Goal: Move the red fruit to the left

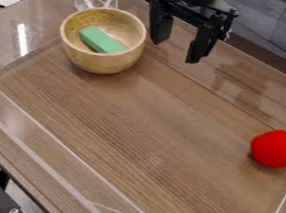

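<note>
Jaws (179,40) open; wooden bowl (74,53) holds green block (103,41)

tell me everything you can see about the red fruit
The red fruit is a small, bright red, rounded strawberry-like toy with a pale green leafy tip pointing right. Its surface looks soft and matte. It lies on its side on the wooden tabletop near the right edge, close to the clear wall. Nothing but the table touches it; the open gripper hangs far off, up and left.

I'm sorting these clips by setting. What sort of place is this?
Probably a robot test bench: a wooden tabletop fenced by clear plastic walls, with toy props, a strawberry and a bowl, under an open claw.
</note>
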{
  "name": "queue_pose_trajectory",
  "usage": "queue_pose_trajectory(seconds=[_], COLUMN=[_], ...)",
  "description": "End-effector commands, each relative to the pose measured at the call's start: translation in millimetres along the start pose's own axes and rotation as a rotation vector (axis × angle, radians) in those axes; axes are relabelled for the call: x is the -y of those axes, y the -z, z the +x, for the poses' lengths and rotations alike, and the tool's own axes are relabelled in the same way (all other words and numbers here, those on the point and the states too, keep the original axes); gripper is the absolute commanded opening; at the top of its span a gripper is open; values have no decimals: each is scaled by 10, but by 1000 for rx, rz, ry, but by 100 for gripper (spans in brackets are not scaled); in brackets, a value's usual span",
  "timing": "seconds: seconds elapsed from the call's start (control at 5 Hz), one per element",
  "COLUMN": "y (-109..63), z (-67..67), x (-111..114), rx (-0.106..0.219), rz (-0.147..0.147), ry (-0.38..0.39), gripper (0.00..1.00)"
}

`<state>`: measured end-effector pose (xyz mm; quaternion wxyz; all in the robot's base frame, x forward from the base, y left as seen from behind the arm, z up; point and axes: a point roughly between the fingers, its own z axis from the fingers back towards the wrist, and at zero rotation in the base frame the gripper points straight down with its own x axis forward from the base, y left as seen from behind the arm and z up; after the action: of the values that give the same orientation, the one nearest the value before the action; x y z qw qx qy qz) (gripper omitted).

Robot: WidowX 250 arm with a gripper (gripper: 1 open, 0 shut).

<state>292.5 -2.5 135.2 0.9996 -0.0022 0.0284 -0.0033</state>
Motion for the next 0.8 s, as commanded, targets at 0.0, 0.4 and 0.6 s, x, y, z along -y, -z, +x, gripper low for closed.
queue_pose_trajectory(seconds=[0.0, 0.4, 0.6], y=[28, 184, 290], z=[-73, 34, 129], x=[219, 947, 1189], rx=[-9, 6, 29], rz=[-8, -24, -23], ry=[52, 173, 201], gripper=[100, 100, 100])
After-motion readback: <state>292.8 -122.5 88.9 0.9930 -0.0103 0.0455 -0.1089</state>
